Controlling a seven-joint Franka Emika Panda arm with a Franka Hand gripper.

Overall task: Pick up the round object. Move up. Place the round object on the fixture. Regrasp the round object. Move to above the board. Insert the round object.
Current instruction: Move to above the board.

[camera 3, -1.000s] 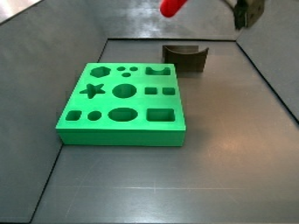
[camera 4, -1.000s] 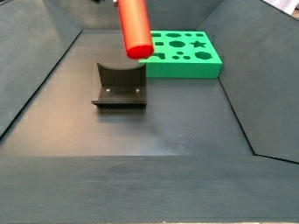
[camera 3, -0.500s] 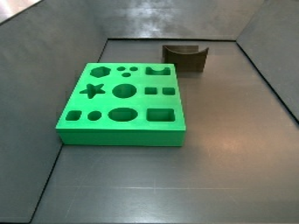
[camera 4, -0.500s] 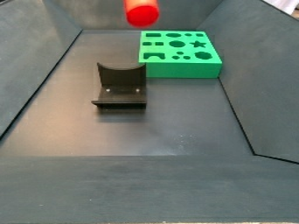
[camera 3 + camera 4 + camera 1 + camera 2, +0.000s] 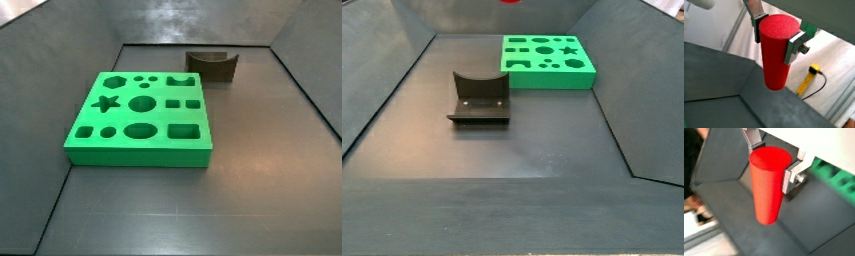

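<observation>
The dark grey surface [image 5: 254, 200] fills both side views, walled by sloping grey panels. On it lies the board [image 5: 143, 116], a bright green square slab with a star, a hexagon, circles, squares and ovals cut into its top; it also shows in the other fixed camera [image 5: 547, 61], and a strip of its green edge [image 5: 836, 174] appears in a wrist view. Close to the board stands the fixture [image 5: 478, 97], a small dark block with a curved notch in its top and a flat base plate, seen in both side views [image 5: 211, 66]; its notch is empty.

The round object [image 5: 777, 50], a smooth red cylinder, is off the surface and raised high: in a side view only a sliver of red [image 5: 512, 2] shows at the upper edge. Both wrist views show it [image 5: 768, 183] hanging lengthwise below the gripper [image 5: 779, 31], its near flat end clamped between the two silver fingers [image 5: 797, 44], which press on opposite sides of it. In the other wrist view the gripper [image 5: 772, 158] grips it the same way.
</observation>
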